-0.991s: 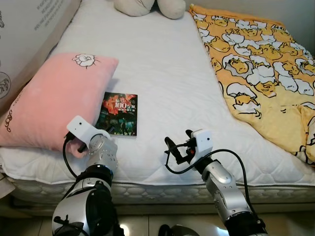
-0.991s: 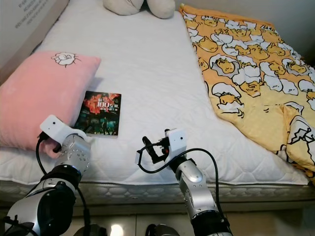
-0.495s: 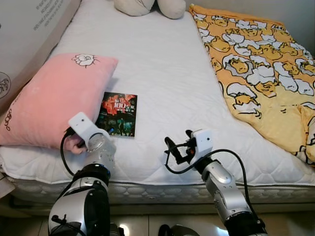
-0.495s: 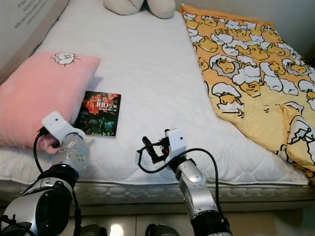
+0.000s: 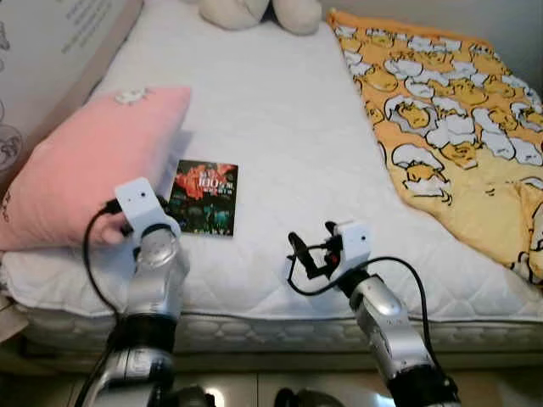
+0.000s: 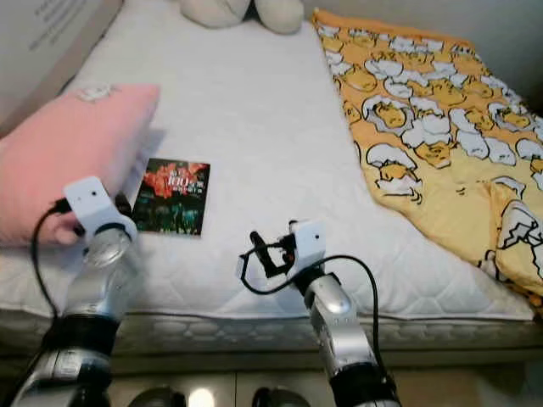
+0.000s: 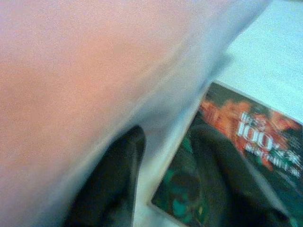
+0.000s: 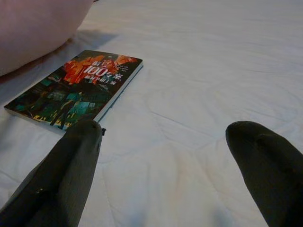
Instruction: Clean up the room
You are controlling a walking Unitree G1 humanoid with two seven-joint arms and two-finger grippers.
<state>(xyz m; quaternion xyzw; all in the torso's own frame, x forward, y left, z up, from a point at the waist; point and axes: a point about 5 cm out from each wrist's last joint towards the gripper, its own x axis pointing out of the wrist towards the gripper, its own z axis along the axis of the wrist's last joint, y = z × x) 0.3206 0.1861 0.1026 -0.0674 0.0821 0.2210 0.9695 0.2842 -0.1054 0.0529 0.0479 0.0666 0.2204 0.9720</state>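
Two grippers at the near edge of a bed

Both arms reach over the near edge of a white quilted mattress (image 5: 271, 110). The left gripper (image 7: 165, 182) is at the near corner of a pink pillow (image 5: 93, 161) that lies on the mattress's left side. In the left wrist view its two black fingers (image 7: 111, 179) stand a little apart, one against the pillow's underside, the other over the dark cover of a book (image 5: 204, 197). That view is blurred, and whether the fingers pinch the pillow's edge or only touch it cannot be told. From the head camera the white wrist housing hides the fingertips, pressed against the pillow corner.

The book lies flat on the mattress just beside the pillow, its cover dark green and red with "100" printed on it. Its left edge sits close under the pillow's overhang.

The right gripper (image 8: 177, 156) hovers low over bare mattress, to the right of the book and nearer the bed's edge. Its fingers (image 8: 71, 165) are spread wide with nothing between them, pointing past the right side of the book, which is apart from them.

An orange-yellow blanket (image 5: 450, 127) printed with cartoon egg figures covers the right side of the bed, rumpled toward its near end. At the head of the bed rests a cream plush toy (image 5: 254, 12). A large printed cushion stands against the bed's left side, beyond the pillow.
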